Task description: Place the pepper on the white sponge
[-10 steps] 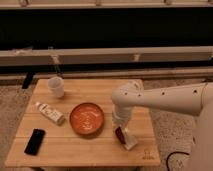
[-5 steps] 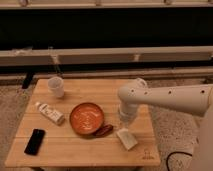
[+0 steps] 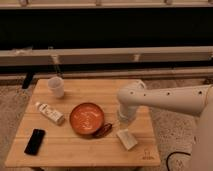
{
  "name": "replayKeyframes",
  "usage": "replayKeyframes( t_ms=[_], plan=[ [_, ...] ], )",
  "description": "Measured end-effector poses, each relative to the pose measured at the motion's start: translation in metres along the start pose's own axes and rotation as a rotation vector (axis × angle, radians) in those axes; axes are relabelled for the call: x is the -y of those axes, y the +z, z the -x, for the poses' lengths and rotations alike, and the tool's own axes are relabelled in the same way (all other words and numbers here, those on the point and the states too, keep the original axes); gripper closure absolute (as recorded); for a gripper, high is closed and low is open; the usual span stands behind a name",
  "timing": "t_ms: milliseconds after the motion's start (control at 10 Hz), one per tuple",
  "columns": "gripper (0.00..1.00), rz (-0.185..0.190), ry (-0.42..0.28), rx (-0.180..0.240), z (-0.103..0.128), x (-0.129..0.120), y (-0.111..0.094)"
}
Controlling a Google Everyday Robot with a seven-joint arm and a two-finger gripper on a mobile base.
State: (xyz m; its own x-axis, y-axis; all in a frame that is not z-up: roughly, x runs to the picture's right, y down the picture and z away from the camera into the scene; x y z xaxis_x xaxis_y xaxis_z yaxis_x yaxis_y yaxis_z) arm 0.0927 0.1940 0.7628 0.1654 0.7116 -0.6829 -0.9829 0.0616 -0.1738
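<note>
The dark red pepper [image 3: 102,131] lies on the wooden table [image 3: 75,152], touching the orange bowl's lower right rim. The white sponge [image 3: 127,139] lies just right of it, near the table's front right; the two are close but apart. My gripper [image 3: 123,119] hangs from the white arm [image 3: 165,97] that reaches in from the right. It is above the table, just up from the sponge and right of the bowl, and it holds nothing that I can see.
An orange bowl [image 3: 86,118] sits mid-table. A white labelled bottle [image 3: 49,113] lies to its left, a white cup [image 3: 56,86] stands at the back left, and a black phone [image 3: 34,141] lies at the front left. A dark wall with rails is behind.
My gripper has stayed at about the same height and shifted a little sideways. The pepper, seen by the gripper a second ago, now lies beside the bowl's rim.
</note>
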Motion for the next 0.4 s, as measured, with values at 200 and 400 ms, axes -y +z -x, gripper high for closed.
replayKeyframes(
  t_ms=[200,400],
  plan=[
    [0.51,-0.002,-0.007,-0.003,-0.0019,-0.0008,-0.0041],
    [0.7,-0.003,-0.01,0.002,0.0003,-0.0035,0.0046]
  ],
)
